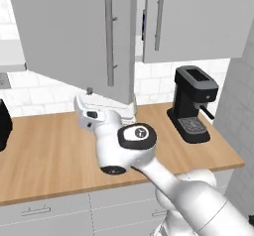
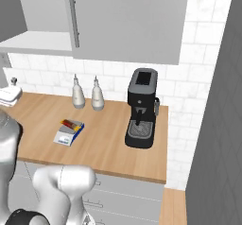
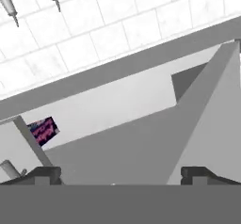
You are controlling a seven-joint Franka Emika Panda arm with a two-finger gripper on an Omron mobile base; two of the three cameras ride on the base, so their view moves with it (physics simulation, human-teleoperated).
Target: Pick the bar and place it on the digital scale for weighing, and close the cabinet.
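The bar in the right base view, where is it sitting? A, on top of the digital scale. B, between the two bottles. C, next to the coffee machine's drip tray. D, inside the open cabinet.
A: the bar lies across the top of the digital scale on the wooden counter, well left of the coffee machine.

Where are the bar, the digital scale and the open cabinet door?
bar point(image 2: 71, 123), right base view, wrapper's red-brown middle.
digital scale point(image 2: 64, 137), right base view, white front edge.
cabinet door point(image 1: 69, 36), left base view, flat grey face.
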